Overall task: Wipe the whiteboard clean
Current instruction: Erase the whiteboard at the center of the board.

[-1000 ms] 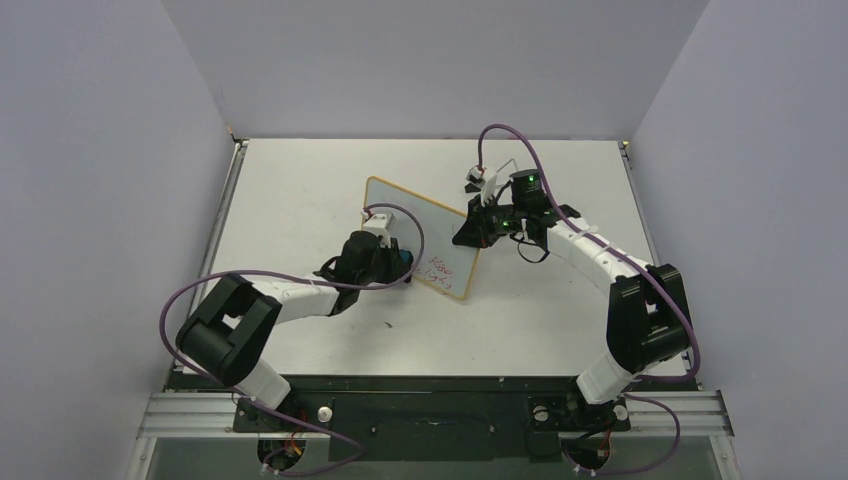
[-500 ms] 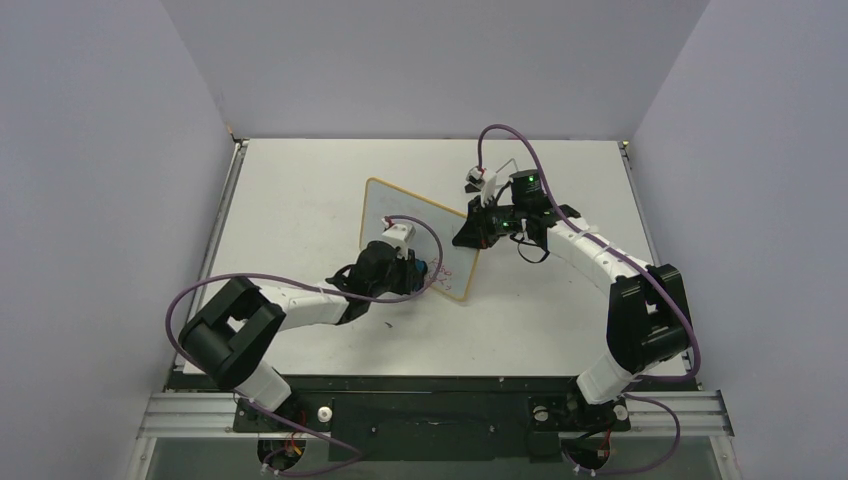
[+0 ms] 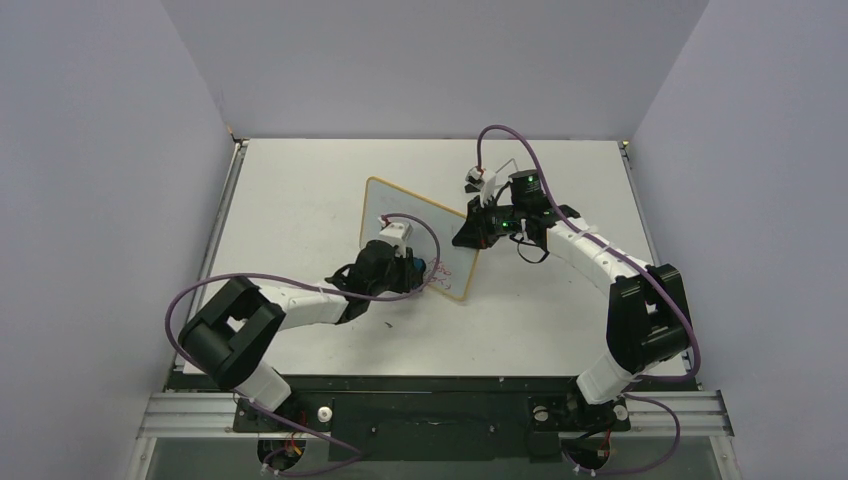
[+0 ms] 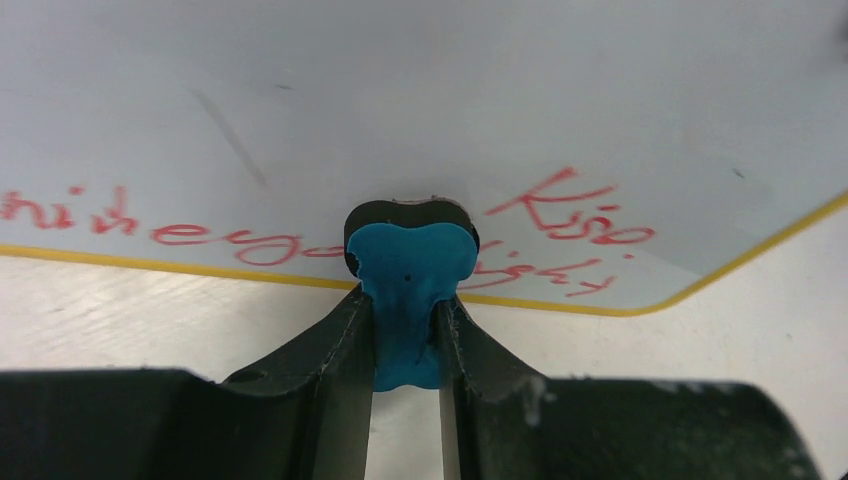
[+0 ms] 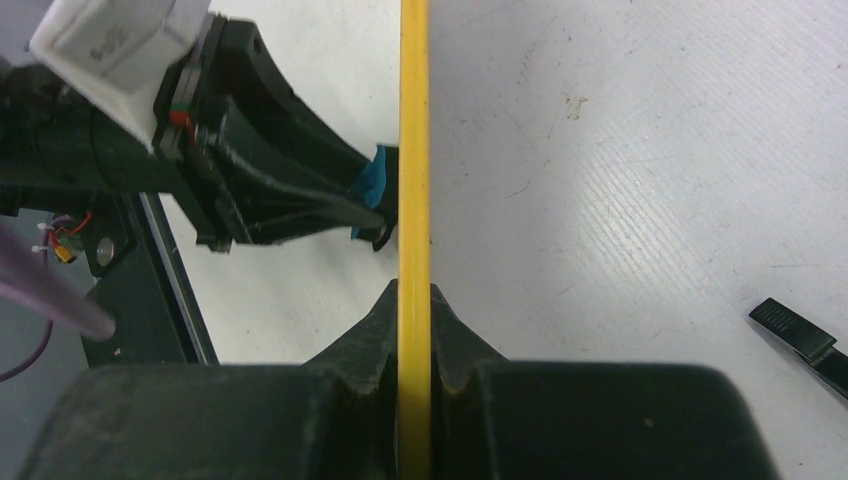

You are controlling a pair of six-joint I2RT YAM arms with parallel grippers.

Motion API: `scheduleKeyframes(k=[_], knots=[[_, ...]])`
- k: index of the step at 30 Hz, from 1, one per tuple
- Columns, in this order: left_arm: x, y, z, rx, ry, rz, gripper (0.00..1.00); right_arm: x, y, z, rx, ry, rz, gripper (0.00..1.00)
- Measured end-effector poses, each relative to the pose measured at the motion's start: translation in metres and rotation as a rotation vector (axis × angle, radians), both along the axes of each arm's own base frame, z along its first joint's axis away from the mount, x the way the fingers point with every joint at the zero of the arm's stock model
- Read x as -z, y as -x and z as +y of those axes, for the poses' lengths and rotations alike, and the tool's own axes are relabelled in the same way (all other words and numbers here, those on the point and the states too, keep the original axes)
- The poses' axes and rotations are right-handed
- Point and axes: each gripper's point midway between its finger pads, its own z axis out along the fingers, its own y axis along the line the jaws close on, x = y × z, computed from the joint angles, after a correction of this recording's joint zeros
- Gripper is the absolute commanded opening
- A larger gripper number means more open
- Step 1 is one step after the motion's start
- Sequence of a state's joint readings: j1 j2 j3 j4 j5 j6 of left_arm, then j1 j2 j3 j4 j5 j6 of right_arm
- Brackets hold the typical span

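Observation:
The whiteboard [image 3: 398, 207], white with a yellow rim, stands on edge in the middle of the table. Red handwriting [image 4: 570, 215] runs along its lower edge. My left gripper [image 4: 408, 300] is shut on a blue-and-black eraser [image 4: 410, 260], whose black face presses against the board among the red lines. In the top view that left gripper [image 3: 416, 268] sits near the middle of the board's near edge. My right gripper [image 5: 413, 300] is shut on the board's yellow rim [image 5: 413, 150] and holds it from the far right side [image 3: 468, 232].
A flat black piece [image 5: 800, 335] lies on the table right of the board. Purple cables [image 3: 520, 140] loop off both wrists. Grey walls enclose the table on three sides, and a metal rail [image 3: 220, 220] runs along its left edge.
My left gripper has slid the eraser along the board toward its near right corner, over the red writing. It is still moving. The right arm has held still.

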State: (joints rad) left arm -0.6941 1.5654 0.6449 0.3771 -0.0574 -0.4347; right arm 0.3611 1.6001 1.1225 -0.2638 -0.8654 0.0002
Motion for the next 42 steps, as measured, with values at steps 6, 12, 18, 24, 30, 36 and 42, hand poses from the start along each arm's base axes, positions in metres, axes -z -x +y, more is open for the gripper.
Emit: scheduleKeyframes(k=[6, 12, 18, 24, 30, 36, 42], knots=[[0.001, 0.020, -0.023, 0.057, -0.011, -0.009, 0.00, 0.000, 0.002, 0.000, -0.007, -0.003, 0.010, 0.00], [0.001, 0.006, -0.009, 0.000, 0.037, 0.033, 0.00, 0.000, 0.001, 0.000, -0.008, 0.001, -0.001, 0.00], [0.002, -0.001, 0.000, -0.041, 0.045, 0.040, 0.00, 0.001, 0.001, 0.000, -0.006, 0.003, -0.003, 0.00], [-0.001, 0.018, -0.023, 0.018, 0.016, 0.002, 0.00, 0.001, 0.002, 0.000, -0.008, 0.002, 0.003, 0.00], [-0.005, 0.023, -0.031, 0.043, 0.013, -0.020, 0.00, 0.001, 0.003, 0.000, -0.012, 0.000, 0.009, 0.00], [-0.061, 0.022, -0.018, 0.001, 0.097, -0.133, 0.00, 0.001, 0.015, 0.004, -0.037, -0.013, 0.057, 0.00], [-0.116, 0.025, -0.004, -0.039, 0.193, -0.245, 0.00, 0.002, 0.020, 0.005, -0.047, -0.016, 0.078, 0.00]])
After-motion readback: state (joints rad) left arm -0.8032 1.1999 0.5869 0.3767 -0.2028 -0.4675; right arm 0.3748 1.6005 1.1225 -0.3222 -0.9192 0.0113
